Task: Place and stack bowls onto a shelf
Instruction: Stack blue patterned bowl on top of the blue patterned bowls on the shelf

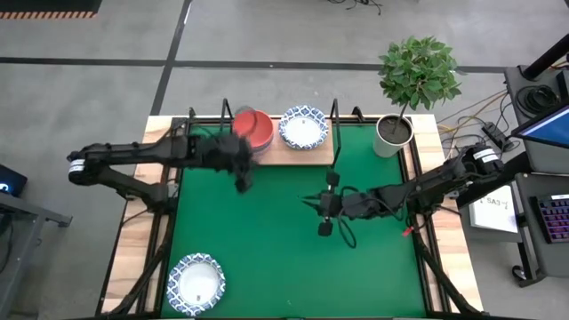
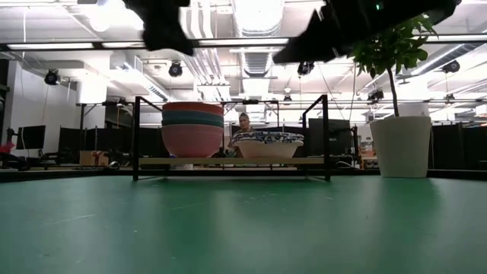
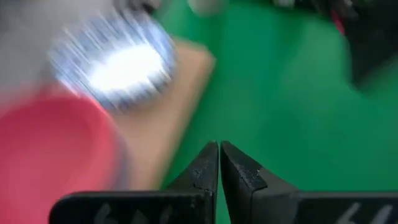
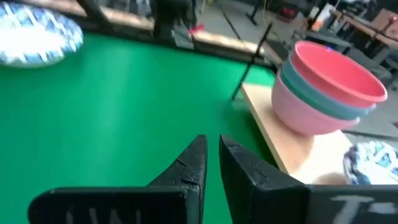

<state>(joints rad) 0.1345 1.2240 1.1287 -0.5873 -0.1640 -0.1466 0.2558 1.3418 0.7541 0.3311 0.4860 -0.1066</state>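
Observation:
The shelf (image 1: 276, 153) stands at the mat's far edge, a light-wood board with black wire uprights. On its left part sits a stack of plain bowls (image 1: 252, 129) (image 2: 192, 129), pink at the bottom and red on top. Beside the stack rests a white bowl with a blue patterned rim (image 1: 303, 127) (image 2: 268, 144). Another such bowl (image 1: 196, 283) lies on the green mat at the near left. My left gripper (image 1: 242, 182) (image 3: 219, 155) hangs shut and empty above the mat, just in front of the stack. My right gripper (image 1: 307, 203) (image 4: 211, 149) hovers over the mat's middle, its fingers nearly together and empty.
A white plant pot (image 1: 392, 135) with a leafy plant stands at the far right, beside the shelf. The green mat (image 1: 267, 240) lies bare between the shelf and the near-left bowl. A person (image 2: 245, 125) shows in the room behind the shelf.

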